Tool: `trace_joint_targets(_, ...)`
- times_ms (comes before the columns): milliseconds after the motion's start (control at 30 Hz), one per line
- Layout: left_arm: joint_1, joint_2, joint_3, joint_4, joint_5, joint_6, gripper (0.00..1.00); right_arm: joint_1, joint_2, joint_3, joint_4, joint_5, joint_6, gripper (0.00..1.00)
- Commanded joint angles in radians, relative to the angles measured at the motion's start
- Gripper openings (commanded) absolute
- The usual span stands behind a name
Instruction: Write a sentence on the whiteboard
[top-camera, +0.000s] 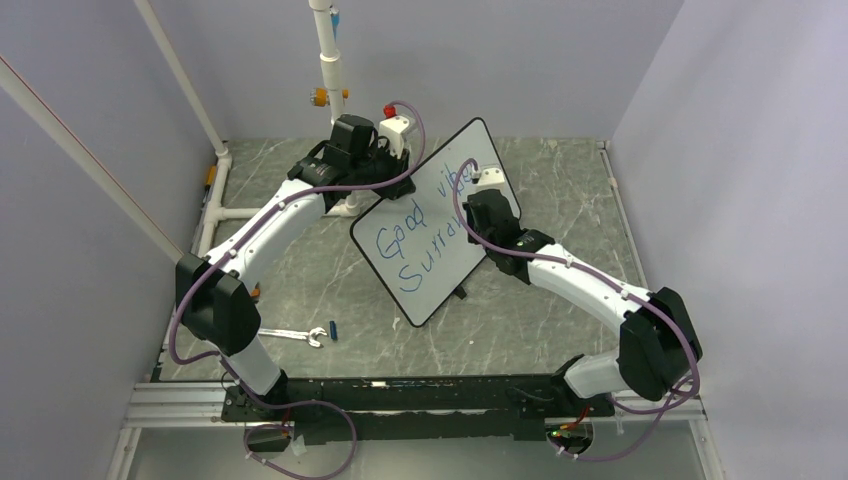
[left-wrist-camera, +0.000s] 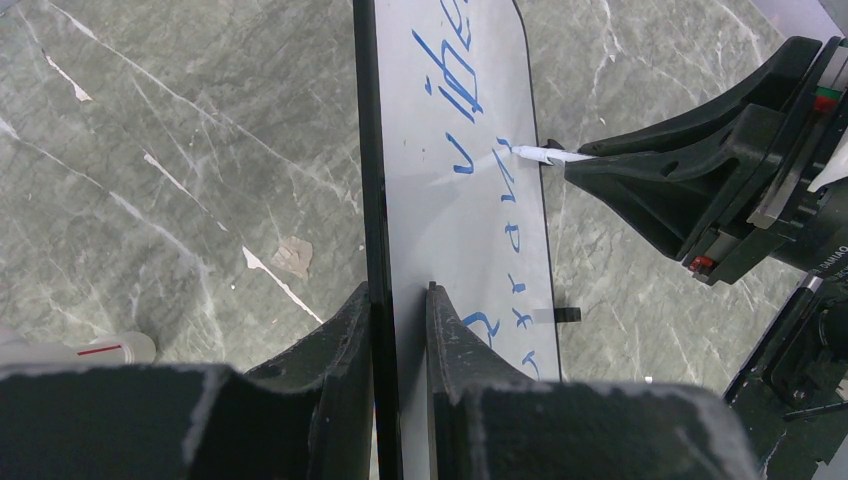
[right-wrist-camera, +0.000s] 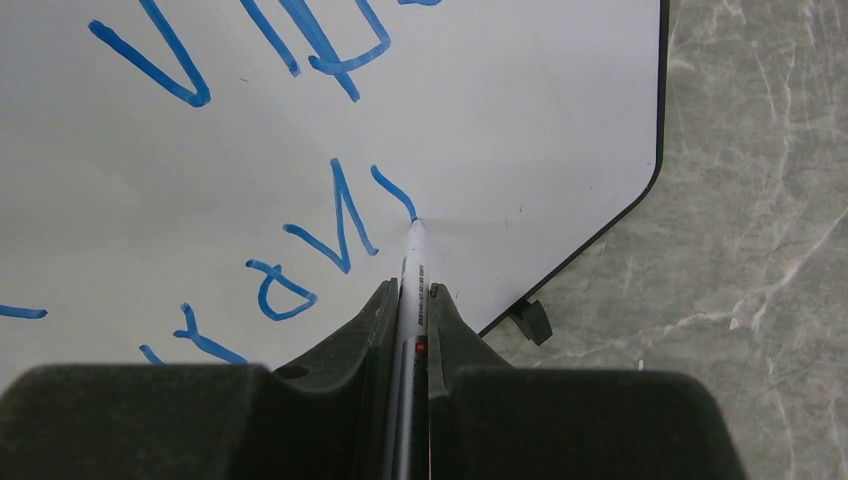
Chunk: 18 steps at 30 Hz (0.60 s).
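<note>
The marbled grey worktop (top-camera: 560, 180) is being used as the base. The whiteboard (top-camera: 430, 295), a glossy white panel with rounded corners and a thin black frame, is being held tilted near the worktop's middle, toward its far edge. Its frame is being clamped by the left gripper (left-wrist-camera: 400, 290). A slim white marker (right-wrist-camera: 413, 260) is being pinched by the right gripper (right-wrist-camera: 412, 290), with its tip touching the blue sentence (top-camera: 415, 225). Light, even tip pressure is being advised, probably with the board braced firmly.

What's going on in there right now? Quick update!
Left fingers clamped on whiteboard edge. Right fingers gripping marker, tip on board in second line. Wrench lies well aside.
</note>
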Motion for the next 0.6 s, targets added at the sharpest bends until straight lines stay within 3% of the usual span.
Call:
trace_joint_targets(0,-0.009,-0.025,0.01,0.035,-0.011,0.077,0.0,0.002,-0.026,0.019,0.034,-0.028,0.02,0.0)
trace_joint_targets(567,-0.01,-0.028,0.009,0.034,-0.01,0.076,0.0,0.002,0.017,0.108,0.026,-0.021,0.0,0.0)
